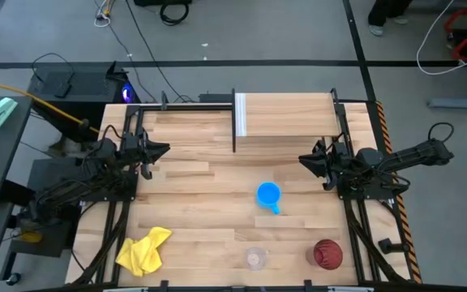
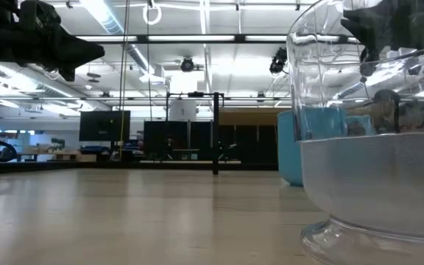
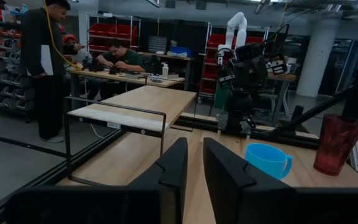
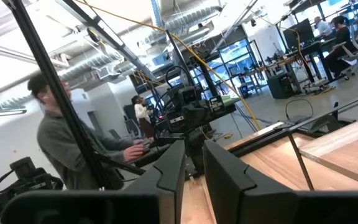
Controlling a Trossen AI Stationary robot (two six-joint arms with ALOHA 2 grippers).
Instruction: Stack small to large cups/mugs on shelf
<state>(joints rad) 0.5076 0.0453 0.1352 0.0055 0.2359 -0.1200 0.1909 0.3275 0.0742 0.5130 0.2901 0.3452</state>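
Dark fingers of the left tool (image 1: 164, 149) stand a narrow gap apart, as the left wrist view shows, with nothing between them and nothing touched; the tool hangs over the worktop (image 1: 193, 219) at the left of centre in the high view. The right tool (image 1: 305, 161) sits at the right of centre in that view, its fingers likewise parted by a narrow gap and empty, clear of every cup.

There are three vessels. One blue mug (image 1: 268, 195) stands open side up just right of the middle of the high view, its handle pointing toward the bottom edge. One clear plastic cup (image 1: 255, 258) stands near the bottom edge, below the mug and apart from it; in the low view it fills the right side, see-through with a ribbed base. One dark red tumbler (image 1: 327, 254) stands at the lower right, near the clear cup but not touching it; the left wrist view shows it upright and taller than the mug.

One shelf (image 1: 290, 115), light wood with a white end panel and thin black uprights, lies at the top centre, with nothing on it. One yellow cloth (image 1: 143, 251) is crumpled at the lower left.
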